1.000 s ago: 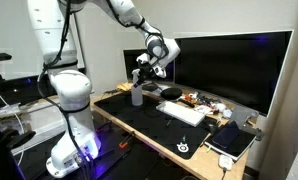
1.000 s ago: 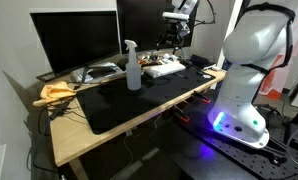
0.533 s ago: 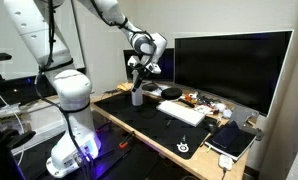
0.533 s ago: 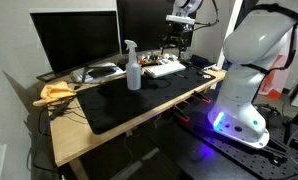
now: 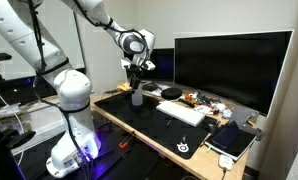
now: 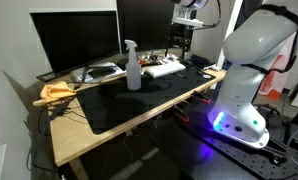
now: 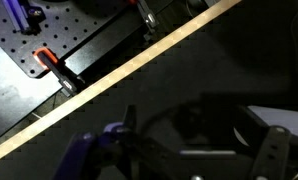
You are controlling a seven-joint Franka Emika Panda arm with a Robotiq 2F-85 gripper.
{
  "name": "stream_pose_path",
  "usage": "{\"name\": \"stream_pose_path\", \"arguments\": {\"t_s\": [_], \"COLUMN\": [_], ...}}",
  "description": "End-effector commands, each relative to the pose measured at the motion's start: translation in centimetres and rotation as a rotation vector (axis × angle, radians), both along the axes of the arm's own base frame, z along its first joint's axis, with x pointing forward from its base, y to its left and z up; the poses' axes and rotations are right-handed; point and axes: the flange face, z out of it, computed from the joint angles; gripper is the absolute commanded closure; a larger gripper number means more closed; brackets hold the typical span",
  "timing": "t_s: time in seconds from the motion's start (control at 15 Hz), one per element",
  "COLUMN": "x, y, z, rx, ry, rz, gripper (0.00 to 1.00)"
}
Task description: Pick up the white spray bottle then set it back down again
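The white spray bottle [image 5: 137,95] stands upright on the black desk mat [image 5: 154,125], and it also shows in an exterior view [image 6: 132,68]. My gripper [image 5: 140,67] hangs in the air above the desk; here it appears just over the bottle's head. From the other side my gripper [image 6: 179,38] appears high and well apart from the bottle. In the wrist view the gripper [image 7: 199,152] is dim, its fingers stand wide apart with nothing between them, and the bottle is partly in view at the right, behind a finger.
A large monitor [image 5: 229,65] stands behind a white keyboard [image 5: 181,112], a mouse [image 5: 184,147] and a dark tablet [image 5: 232,140]. A yellow cloth [image 6: 57,92] lies at the desk's end. A red-handled clamp [image 7: 51,62] sits below the wooden desk edge [image 7: 109,85].
The arm has moved only a little, with the gripper still over the bottle in that exterior view. The bottle has not moved.
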Motion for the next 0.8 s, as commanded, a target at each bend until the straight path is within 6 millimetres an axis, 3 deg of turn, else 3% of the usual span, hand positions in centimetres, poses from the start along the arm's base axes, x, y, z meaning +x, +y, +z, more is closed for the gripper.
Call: {"name": "stream_pose_path", "arguments": {"t_s": [0.0, 0.6, 0.73], "x": [-1.3, 0.1, 0.4], "y": [1.4, 6.1, 5.6], "z": [0.5, 0.7, 0.6], "rx": [-0.03, -0.124, -0.096], "ry": [-0.059, -0.143, -0.121], "rz": [0.078, 0.193, 0.192], "gripper": [0.0, 0.0, 0.0]}}
